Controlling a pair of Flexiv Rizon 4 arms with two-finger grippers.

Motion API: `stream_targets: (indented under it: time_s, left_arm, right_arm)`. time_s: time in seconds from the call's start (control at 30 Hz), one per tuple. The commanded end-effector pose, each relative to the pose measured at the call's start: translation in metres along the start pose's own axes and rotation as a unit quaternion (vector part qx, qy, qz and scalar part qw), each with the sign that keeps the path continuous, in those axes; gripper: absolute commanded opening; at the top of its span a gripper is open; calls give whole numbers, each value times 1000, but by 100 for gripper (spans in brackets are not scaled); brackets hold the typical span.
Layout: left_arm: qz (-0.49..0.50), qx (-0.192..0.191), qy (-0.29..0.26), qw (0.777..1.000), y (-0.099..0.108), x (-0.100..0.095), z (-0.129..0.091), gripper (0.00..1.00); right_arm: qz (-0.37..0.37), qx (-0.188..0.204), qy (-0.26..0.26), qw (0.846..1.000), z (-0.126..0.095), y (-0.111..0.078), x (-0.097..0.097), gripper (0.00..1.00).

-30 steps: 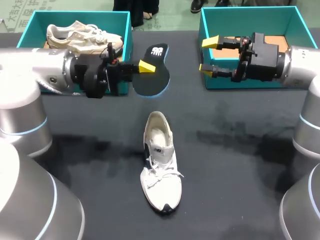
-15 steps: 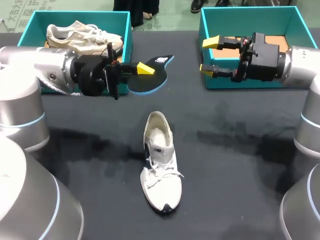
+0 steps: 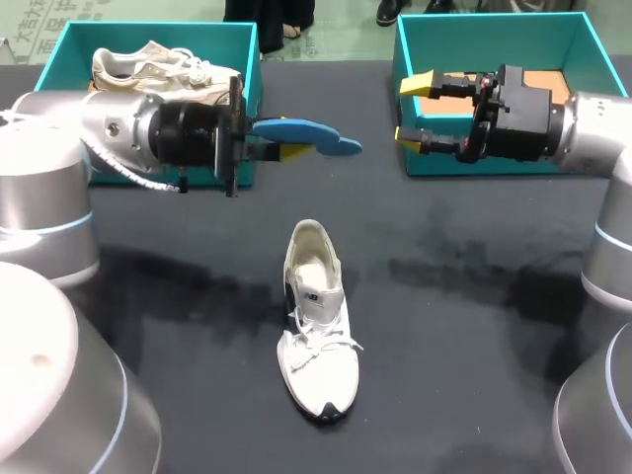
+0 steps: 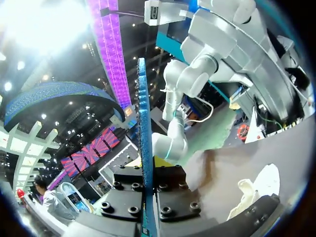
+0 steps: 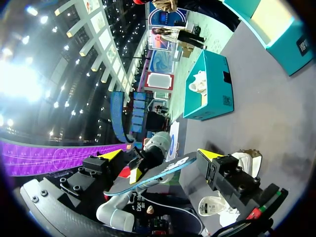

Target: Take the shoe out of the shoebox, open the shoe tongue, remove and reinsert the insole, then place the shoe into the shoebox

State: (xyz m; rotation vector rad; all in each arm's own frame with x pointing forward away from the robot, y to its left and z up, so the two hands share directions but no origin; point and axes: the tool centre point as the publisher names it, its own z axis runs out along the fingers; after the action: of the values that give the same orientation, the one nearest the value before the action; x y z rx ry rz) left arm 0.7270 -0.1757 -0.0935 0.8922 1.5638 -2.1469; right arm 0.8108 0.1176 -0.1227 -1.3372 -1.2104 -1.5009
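The white lace-up sneaker with a dark side and toe tip lies on the black desk (image 3: pixel 474 296) just below the middle of the head view, toe toward the lower edge and open collar toward the top. No hand touches it.

Its thin insole with a blue underside (image 3: pixel 301 133) is off the desk, in the upper middle of the frame between the 2 boxes. It is steeply tilted and seen nearly edge-on. The left hand (image 3: pixel 281 146) comes in from the left edge and is clamped on the insole's near end, 1 yellow-tipped finger on each face. In the left wrist view the insole (image 4: pixel 144 148) stands as a narrow blue edge squeezed between the 2 fingers, with the sneaker (image 4: pixel 256 190) on the desk off to one side.

The teal cardboard shoebox (image 3: pixel 59 44) at upper left holds a second, beige sneaker (image 3: pixel 163 67). A matching teal shoebox (image 3: pixel 494 30) sits at upper right.

The right hand (image 3: pixel 417 109) hangs by that box's near left corner, its fingers spread wide and holding nothing.
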Motion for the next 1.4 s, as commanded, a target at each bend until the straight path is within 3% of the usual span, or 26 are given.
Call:
stream_targets:
  time_s: [0.03, 0.17, 0.43, 0.9, 1.03, 1.13, 1.4]
  left_arm:
    - [-70, 23, -17, 997, 13, 1, 1, 0]
    - [-168, 70, -77, 980, 16, 9, 2, 0]
    - [-327, 116, -137, 928, 3, 8, 9, 0]
    - [-327, 116, -137, 928, 3, 8, 9, 0]
    - [-413, 132, -178, 883, 11, 3, 10, 0]
    - [-479, 123, -186, 849, 13, 2, 6, 0]
    - [-606, 83, -155, 775, 15, -2, -10, 0]
  right_arm:
    - [0, 1, -2, 1000, 1, 0, 0, 100]
    - [0, 1, -2, 1000, 1, 0, 0, 100]
    - [0, 1, -2, 1000, 1, 0, 0, 100]
    - [0, 1, -2, 1000, 1, 0, 0, 100]
    - [0, 1, -2, 1000, 1, 0, 0, 100]
    - [0, 1, -2, 1000, 1, 0, 0, 100]
    - [0, 1, -2, 1000, 1, 0, 0, 100]
